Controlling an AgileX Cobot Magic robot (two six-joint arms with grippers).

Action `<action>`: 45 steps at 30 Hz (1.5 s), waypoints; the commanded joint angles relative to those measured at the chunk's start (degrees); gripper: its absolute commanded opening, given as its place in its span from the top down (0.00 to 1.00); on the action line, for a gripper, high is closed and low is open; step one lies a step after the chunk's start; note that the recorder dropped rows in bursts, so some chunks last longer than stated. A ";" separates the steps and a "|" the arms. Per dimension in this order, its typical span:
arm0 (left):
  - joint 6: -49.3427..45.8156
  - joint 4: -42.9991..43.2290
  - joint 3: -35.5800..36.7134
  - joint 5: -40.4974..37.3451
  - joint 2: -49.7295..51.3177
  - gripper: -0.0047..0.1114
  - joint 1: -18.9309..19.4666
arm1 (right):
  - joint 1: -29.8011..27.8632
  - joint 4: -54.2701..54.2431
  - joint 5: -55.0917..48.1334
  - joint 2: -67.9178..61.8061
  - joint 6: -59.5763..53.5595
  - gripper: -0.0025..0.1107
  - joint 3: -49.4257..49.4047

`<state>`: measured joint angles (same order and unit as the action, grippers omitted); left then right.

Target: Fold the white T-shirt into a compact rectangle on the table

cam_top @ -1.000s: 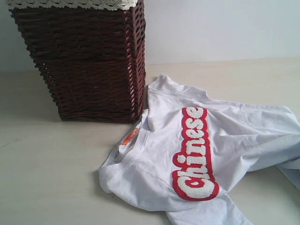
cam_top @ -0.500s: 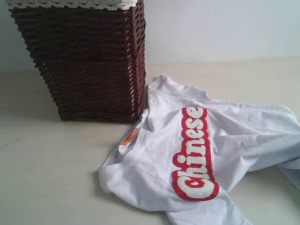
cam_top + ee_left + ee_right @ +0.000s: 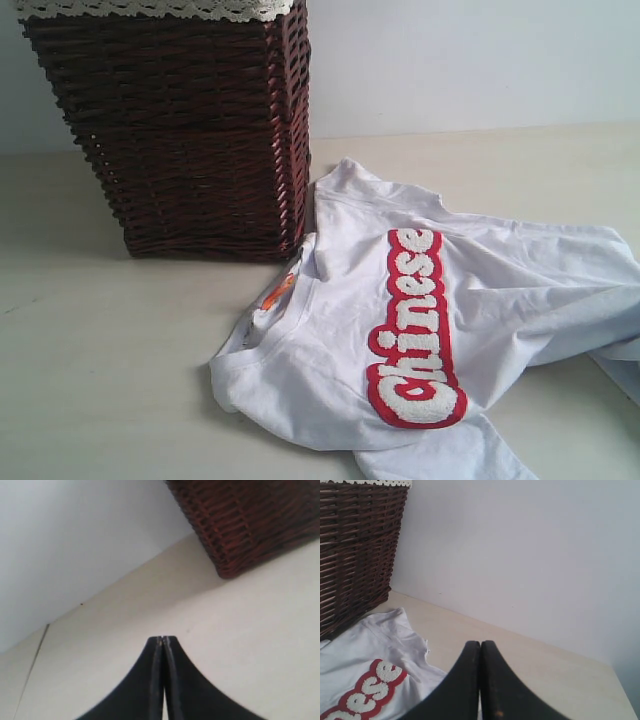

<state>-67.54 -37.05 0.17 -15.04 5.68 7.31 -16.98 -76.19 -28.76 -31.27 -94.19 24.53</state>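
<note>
The shirt (image 3: 500,290) is lying rumpled and unfolded on the table (image 3: 100,380), just beside the basket (image 3: 190,130), with its collar toward the basket and its body running off the right edge of the exterior view. Both tools are sitting pressed together and empty. The right tool (image 3: 480,643) is looking over a sleeve and the lettering, so that arm is probably nearer, while the left tool (image 3: 162,639) is facing only bare table and the basket's corner; the exterior view is showing neither arm.
</note>
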 commanded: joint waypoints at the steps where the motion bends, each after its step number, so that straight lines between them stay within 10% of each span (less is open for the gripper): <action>1: -0.13 0.84 -0.17 -2.75 0.20 0.96 0.10 | -0.03 0.28 -0.27 -0.05 0.03 0.98 -0.25; 6: -0.13 1.77 -0.17 -4.41 0.20 0.96 0.10 | -0.03 0.28 -0.97 -0.05 0.03 0.98 -0.25; 18: -0.77 49.86 -0.17 -5.05 0.11 0.96 0.10 | -0.03 0.28 -2.89 -0.05 0.03 0.98 -0.25; 28: -0.13 49.43 -0.17 -5.94 0.11 0.96 0.10 | -0.03 0.28 -2.89 -0.05 0.03 0.98 -0.25; 45: 56.19 42.75 -0.17 -5.42 0.11 0.96 0.10 | -0.03 0.74 -3.02 -0.05 0.03 0.98 -0.25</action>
<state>-20.22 6.46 0.17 -21.08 5.68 7.31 -16.98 -75.44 -31.55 -31.27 -94.07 24.53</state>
